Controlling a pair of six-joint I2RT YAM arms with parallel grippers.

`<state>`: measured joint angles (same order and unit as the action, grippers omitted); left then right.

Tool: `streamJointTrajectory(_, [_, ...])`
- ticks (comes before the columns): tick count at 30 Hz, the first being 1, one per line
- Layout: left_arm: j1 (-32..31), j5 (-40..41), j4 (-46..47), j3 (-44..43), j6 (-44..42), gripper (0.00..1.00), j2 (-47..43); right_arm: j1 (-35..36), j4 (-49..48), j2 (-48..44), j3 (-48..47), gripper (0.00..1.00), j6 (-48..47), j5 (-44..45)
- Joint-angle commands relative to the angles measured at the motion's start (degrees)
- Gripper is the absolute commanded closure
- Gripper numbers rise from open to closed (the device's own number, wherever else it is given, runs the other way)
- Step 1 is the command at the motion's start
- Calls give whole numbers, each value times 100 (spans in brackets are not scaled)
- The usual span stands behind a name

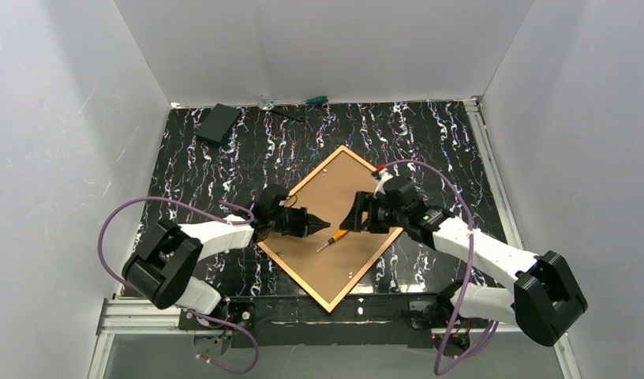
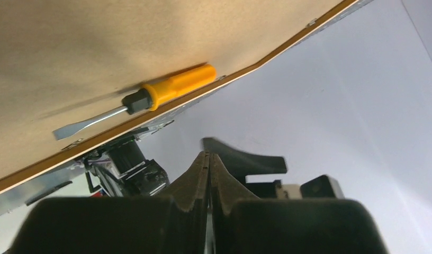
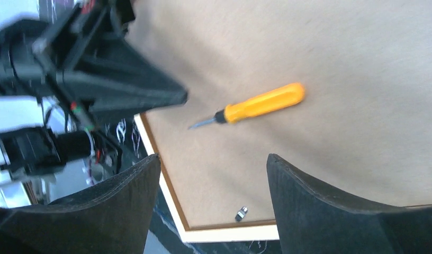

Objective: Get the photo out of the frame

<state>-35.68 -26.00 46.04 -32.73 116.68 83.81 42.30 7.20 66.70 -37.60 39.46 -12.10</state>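
Frame [image 1: 295, 278] flat, turned diamond-wise. Photo [image 1: 338, 272] seated inside frame, brown board back up. Orange-handled screwdriver [image 1: 332, 239] loose on that back, mid-frame. Left gripper [image 1: 324, 224] over frame's left half, jaws clenched on nothing. Right gripper [image 1: 355, 213] over frame's right half, jaws spread wide, empty, just beside screwdriver handle.

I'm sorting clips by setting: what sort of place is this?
Most likely a lab robot test booth, not a home or a workshop. Plain white walls box in a small black marbled table, and a left arm and a right arm are mounted side by side at its near edge.
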Motion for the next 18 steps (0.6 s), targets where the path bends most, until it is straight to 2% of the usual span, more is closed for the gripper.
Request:
streamJointTrajectory(1, [152, -269, -1125, -299, -799, 100, -216, -576, -41, -136, -105, 20, 120, -84])
streamJointTrajectory(2, [259, -370, -1708, -553, -1537, 95, -202, -604, 136, -149, -139, 20, 62, -8])
streamJointTrajectory(3, [316, -361, -2666, -942, -2397, 77, -236, -611, 283, -163, -172, 20, 44, 82])
streamJointTrajectory(4, [319, -184, -3554, -1364, -3641, 59, -238, -612, 372, -196, -164, 21, 75, 122])
streamJointTrajectory(5, [283, -75, -4152, -1755, -4503, 49, -185, -617, 430, -233, -141, 21, 130, 142])
streamJointTrajectory(7, [137, 243, -5046, -2363, -5923, 39, -70, -626, 511, -359, -40, 22, 275, 187])
streamJointTrajectory(9, [-145, 701, -5203, -2616, -7276, 21, -42, -642, 528, -541, 104, 22, 376, 222])
streamJointTrajectory(11, [-293, 743, -5532, -2945, -8450, 17, 185, -668, 547, -747, 241, 22, 416, 252])
streamJointTrajectory(13, [-387, 607, -6035, -3310, -9239, 15, 547, -696, 682, -948, 327, 23, 414, 282])
streamJointTrajectory(16, [-885, 1240, -6205, -3396, -10082, 15, 685, -713, 971, -1468, 486, 25, 455, 623])
streamJointTrajectory(18, [-1211, 1577, -6064, -3419, -10297, 19, 773, -728, 1058, -1921, 674, 25, 512, 859])
